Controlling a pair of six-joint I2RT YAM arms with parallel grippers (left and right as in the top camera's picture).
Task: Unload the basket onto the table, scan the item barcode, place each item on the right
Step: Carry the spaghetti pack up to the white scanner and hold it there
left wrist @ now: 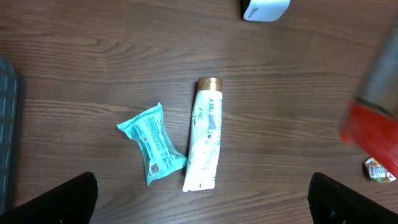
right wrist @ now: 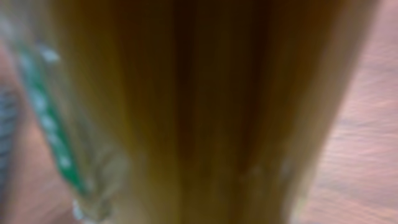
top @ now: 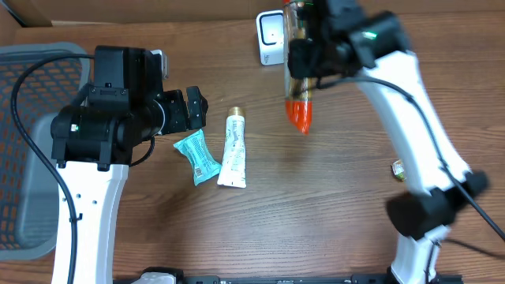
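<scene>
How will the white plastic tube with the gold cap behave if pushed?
The white plastic tube with the gold cap lies flat with a wide crimped end, so it probably slides or pivots rather than rolls. It looks soft, likely denting under a grip.

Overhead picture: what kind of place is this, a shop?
Probably a practice checkout on a wooden table: a white scanner at the back, a grey basket at the side, and goods like a tube, a packet and a long bag of food.

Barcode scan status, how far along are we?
Done: long clear food bag with red-orange ends is up off the table. In hand: right gripper holds it beside the white scanner; whether it has scanned isn't visible. Remaining: teal packet and white tube lie unpicked, left gripper open nearby.
</scene>
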